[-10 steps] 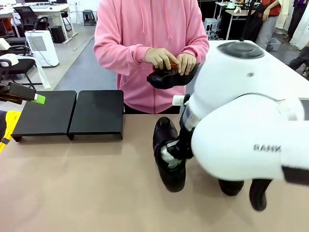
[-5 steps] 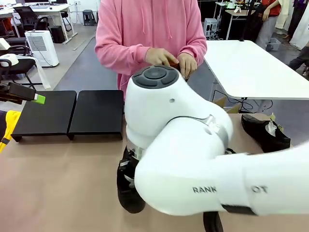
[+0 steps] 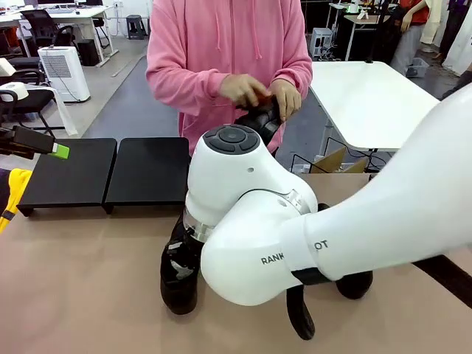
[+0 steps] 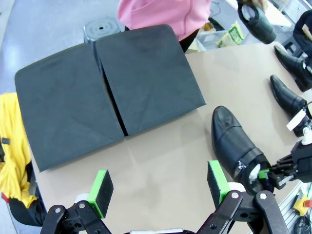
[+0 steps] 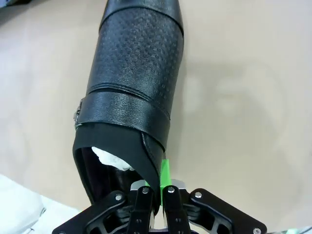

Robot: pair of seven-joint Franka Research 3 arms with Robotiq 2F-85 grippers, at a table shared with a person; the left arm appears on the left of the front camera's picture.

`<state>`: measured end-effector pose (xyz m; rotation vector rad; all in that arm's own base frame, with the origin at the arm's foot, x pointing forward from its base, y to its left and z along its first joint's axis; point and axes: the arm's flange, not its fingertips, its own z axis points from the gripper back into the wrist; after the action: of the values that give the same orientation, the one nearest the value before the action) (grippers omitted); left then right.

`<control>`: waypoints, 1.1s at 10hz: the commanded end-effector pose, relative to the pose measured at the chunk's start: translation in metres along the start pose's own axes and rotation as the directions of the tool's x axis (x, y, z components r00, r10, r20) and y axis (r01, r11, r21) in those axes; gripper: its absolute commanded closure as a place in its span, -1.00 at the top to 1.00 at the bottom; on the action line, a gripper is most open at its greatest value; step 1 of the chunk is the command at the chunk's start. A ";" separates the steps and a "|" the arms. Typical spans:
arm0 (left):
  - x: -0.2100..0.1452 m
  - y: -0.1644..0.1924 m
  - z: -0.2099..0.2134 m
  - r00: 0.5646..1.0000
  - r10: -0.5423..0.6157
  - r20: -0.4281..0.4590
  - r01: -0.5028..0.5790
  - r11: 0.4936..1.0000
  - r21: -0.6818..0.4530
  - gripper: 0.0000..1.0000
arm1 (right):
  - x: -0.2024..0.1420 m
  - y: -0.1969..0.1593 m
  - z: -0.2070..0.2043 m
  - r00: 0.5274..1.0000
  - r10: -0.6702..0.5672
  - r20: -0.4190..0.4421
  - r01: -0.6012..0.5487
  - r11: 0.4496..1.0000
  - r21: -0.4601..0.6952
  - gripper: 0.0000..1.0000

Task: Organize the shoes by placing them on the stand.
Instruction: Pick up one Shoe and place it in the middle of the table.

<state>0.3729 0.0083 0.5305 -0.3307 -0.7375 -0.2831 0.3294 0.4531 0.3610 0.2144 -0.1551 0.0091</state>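
The R gripper is shut tight on the back rim of a shiny black shoe, w/ the rim pinched btw. its 2 fingers. The toe end points away from the gripper. Some crumpled white paper sits inside the shoe. In the front view this shoe hangs low under the big white R arm, over the brown worktop. Can't tell if its sole touches the worktop. It is near the stand but not on it. The stand is 2 flat black boxes w/ short legs, side by side, at the far L part of the worktop. The L gripper is open, green pads wide apart, holding nothing, well above the worktop near the stand. 2 more shoes lie on the worktop past the held one, well apart from the stand: one & then the other. At the far side stands a person in a pink top. Both of the person's hands hold the 4th shoe up in the air, above the worktop.
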 end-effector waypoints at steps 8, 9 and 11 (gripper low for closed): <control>-0.001 0.002 0.001 1.000 -0.004 0.003 0.004 1.000 -0.017 1.00 | 0.005 -0.005 0.010 0.999 -0.031 0.016 0.031 0.999 -0.034 1.00; -0.001 0.002 0.001 1.000 -0.004 0.003 0.004 1.000 -0.017 1.00 | 0.001 -0.008 0.021 0.999 -0.028 0.023 0.028 0.999 -0.039 1.00; -0.001 0.002 0.001 1.000 -0.004 0.003 0.004 1.000 -0.017 1.00 | -0.019 -0.014 0.035 0.997 0.062 0.035 -0.059 0.994 -0.091 1.00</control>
<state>0.3730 0.0082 0.5304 -0.3307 -0.7371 -0.2832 0.3219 0.4393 0.3858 0.1624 -0.1828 0.0186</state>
